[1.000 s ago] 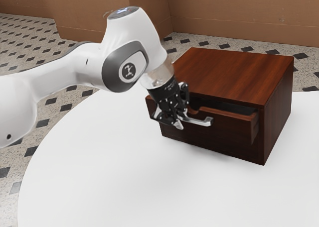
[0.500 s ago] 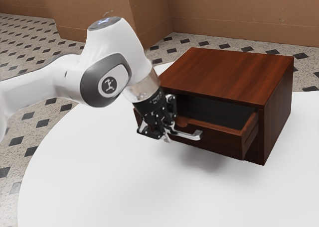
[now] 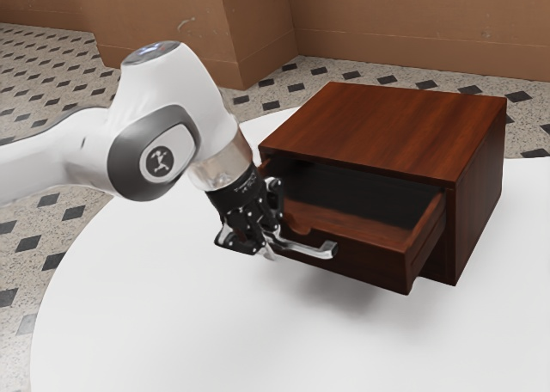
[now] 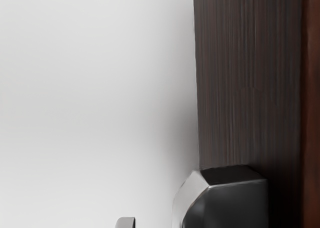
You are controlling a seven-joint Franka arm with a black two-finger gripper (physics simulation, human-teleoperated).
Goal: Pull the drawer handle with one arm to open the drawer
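A dark wooden cabinet (image 3: 404, 134) stands on the round white table (image 3: 172, 323). Its single drawer (image 3: 361, 246) is pulled partly out toward the exterior view's left, with a dark gap showing above it. A silver handle (image 3: 305, 248) runs along the drawer front. My black gripper (image 3: 258, 235) is shut on the end of that handle nearer the arm. In the wrist view the drawer front (image 4: 245, 78) appears as dark wood grain, with the handle's silver mount (image 4: 220, 198) close under the hand.
The white table extends well in front of and beside the cabinet. Beyond its edge lies a checkered tile floor (image 3: 51, 74), bounded by brown walls (image 3: 395, 14).
My hand has moved toward the exterior view's lower left while holding the handle, and the drawer has slid further out of the cabinet with it.
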